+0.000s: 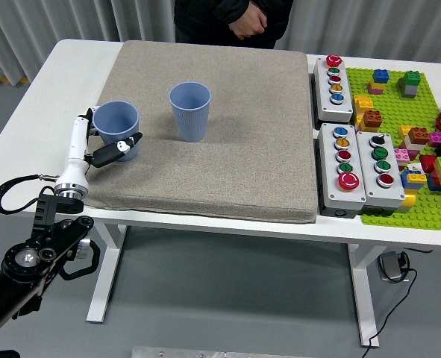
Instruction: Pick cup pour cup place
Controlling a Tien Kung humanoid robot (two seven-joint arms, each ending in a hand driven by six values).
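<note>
Blue plastic cup [116, 123] clamped in left hand [108, 146] near grey mat's [227, 149] left edge; second blue ribbed cup [189, 110] well apart.

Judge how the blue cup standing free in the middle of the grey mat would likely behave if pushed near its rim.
The free blue cup is taller than wide and narrows to its base, so it would probably tip rather than slide. The grey mat looks coarse, likely adding grip. It looks thin-walled, so probably light.

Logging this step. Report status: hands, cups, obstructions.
Left hand shut on near cup, upright on grey mat. Right hand not in view. Second cup stands apart, to its right. Nothing between them.
</note>
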